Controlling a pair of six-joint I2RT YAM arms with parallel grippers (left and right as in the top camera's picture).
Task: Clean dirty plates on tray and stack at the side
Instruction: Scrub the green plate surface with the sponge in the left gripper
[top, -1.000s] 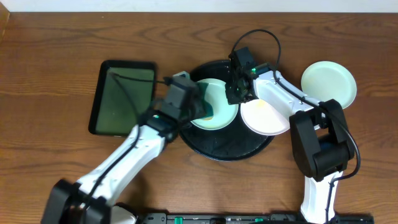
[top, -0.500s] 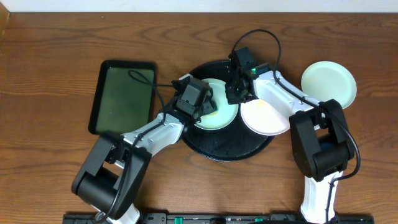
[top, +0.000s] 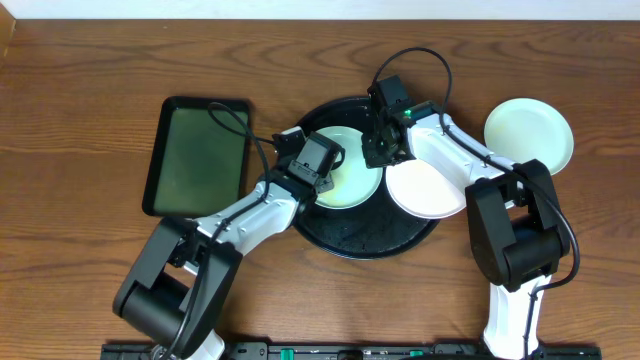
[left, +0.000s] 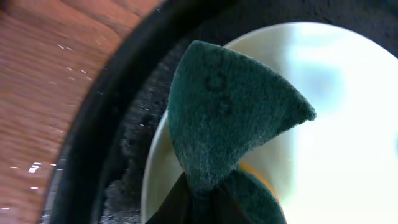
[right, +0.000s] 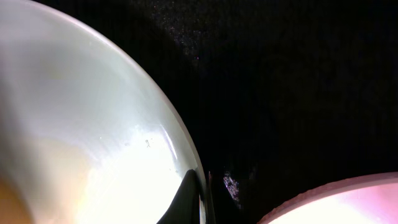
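Note:
A pale mint plate (top: 352, 180) lies on the round black tray (top: 365, 235). My left gripper (top: 328, 172) is shut on a dark green scouring pad (left: 230, 118) and presses it onto this plate's left part (left: 348, 124), beside an orange smear (left: 256, 176). My right gripper (top: 379, 154) is shut on the same plate's right rim (right: 74, 124), one finger inside the rim (right: 198, 196). A white plate (top: 425, 188) lies half over the tray's right rim and also shows in the right wrist view (right: 339, 205). A second mint plate (top: 530, 135) sits on the wood at the far right.
A rectangular black tray with a dark green inside (top: 195, 155) lies on the table left of the round tray. The left arm's cable loops over its right edge. Brown wood tabletop (top: 90, 90) surrounds everything.
My left gripper has slid a little to the right over the mint plate with the pad, and its arm has swung lower. The right arm and the plates have not moved.

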